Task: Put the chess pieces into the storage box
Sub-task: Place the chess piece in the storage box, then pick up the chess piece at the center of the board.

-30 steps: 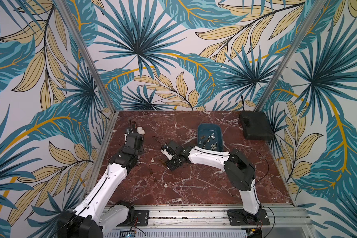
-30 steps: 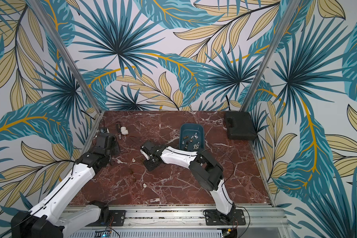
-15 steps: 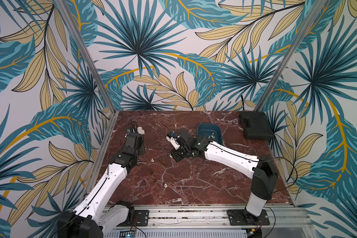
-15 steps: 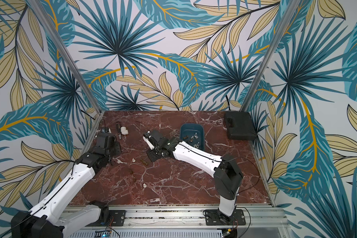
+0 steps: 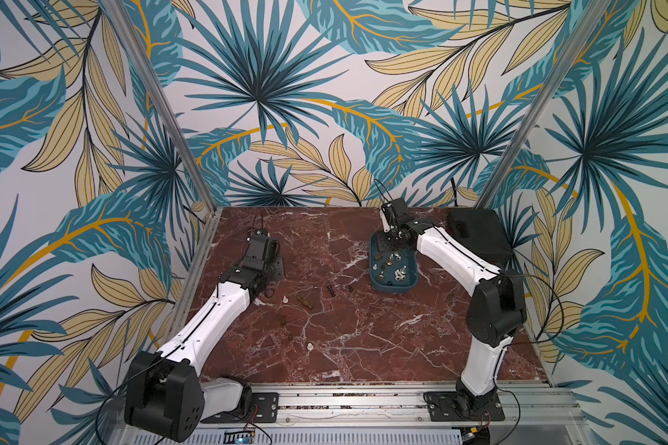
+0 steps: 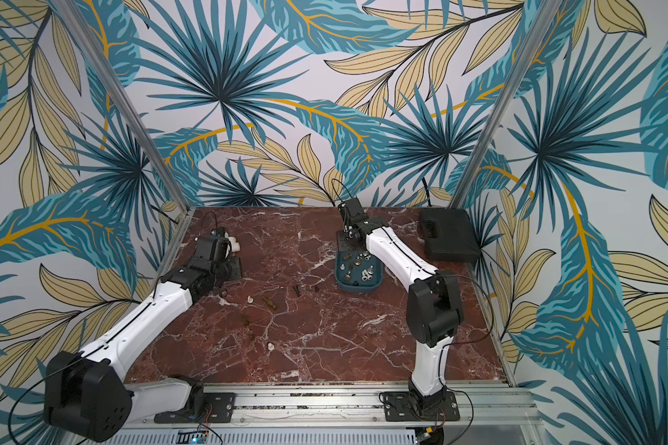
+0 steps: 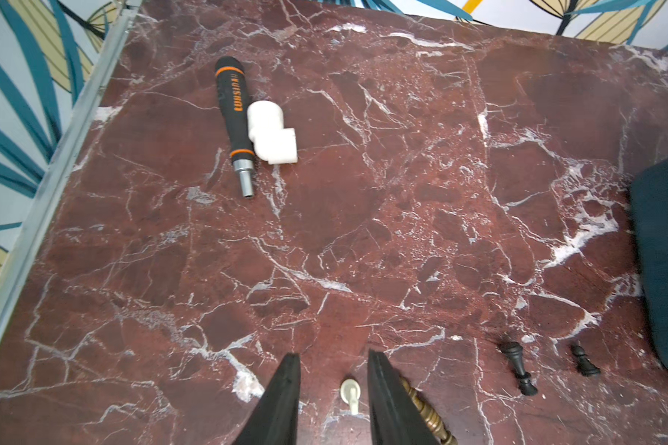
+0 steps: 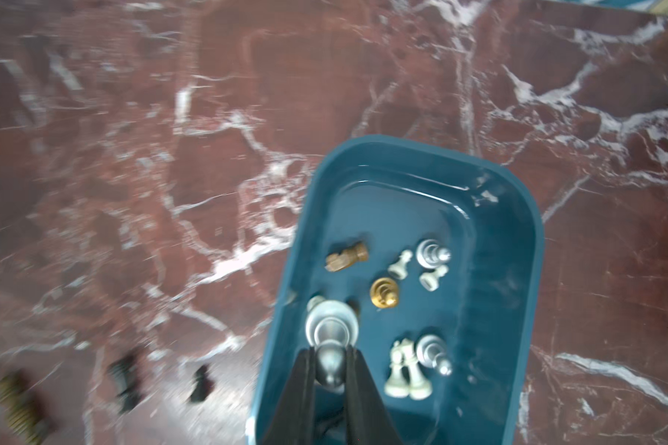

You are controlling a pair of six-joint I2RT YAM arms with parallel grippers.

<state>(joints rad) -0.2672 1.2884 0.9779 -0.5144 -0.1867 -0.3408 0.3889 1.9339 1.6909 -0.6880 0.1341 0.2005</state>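
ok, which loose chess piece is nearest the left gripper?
The white pawn: in the left wrist view it shows in the gap between the left gripper's open fingers. The brass piece lies just outside one finger; the two black pieces lie farther off.

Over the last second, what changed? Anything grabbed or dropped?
The right gripper swung from the middle of the table back and to its right; it now hangs over the storage box, shut on a silver chess piece, not yet released. The left gripper, open near the white pawn, shifted a little to the right. Unchanged: the two black pieces; the black case.
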